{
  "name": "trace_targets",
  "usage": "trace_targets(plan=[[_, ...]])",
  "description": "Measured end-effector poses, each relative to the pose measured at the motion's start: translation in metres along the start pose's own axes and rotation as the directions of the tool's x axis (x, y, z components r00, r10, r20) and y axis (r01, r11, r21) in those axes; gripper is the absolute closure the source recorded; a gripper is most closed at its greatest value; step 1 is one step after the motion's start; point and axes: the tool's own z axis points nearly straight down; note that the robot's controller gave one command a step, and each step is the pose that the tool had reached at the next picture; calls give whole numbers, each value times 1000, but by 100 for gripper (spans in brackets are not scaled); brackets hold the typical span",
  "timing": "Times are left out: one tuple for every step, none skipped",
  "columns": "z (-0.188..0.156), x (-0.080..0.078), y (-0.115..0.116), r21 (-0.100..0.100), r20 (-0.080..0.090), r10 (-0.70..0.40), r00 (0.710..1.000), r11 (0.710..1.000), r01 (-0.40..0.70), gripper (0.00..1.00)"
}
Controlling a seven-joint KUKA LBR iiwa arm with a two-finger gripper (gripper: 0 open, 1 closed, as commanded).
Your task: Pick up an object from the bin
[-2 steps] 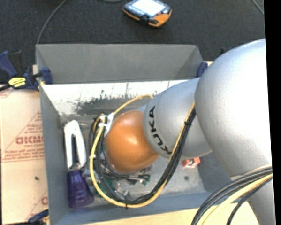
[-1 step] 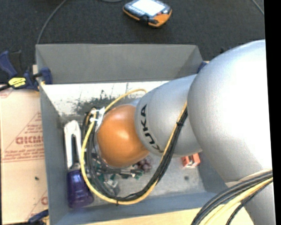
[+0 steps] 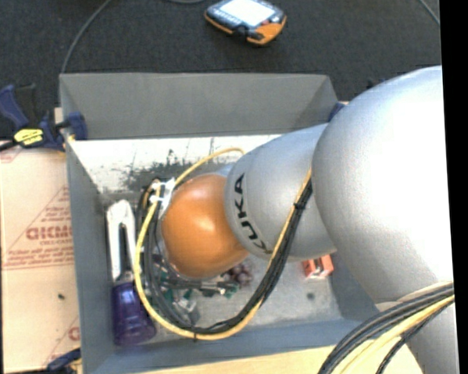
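Purple object [image 3: 129,311] just beside end effector [image 3: 175,293]

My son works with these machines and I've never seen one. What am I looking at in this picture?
This is a single camera looking down into a grey metal bin. The big silver shape coming in from the right is a robot arm; the orange dome and the cables are parts of it. In the bin lie a long white thing by the left wall, a purple thing below it, a small orange piece at the right, and a heap of small bits under the dome. Whether anything is held I cannot tell.
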Motion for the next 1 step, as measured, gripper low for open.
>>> trace_targets(plan=[[-2, 1, 0, -1, 0, 2, 1000, 1000, -2, 100]])
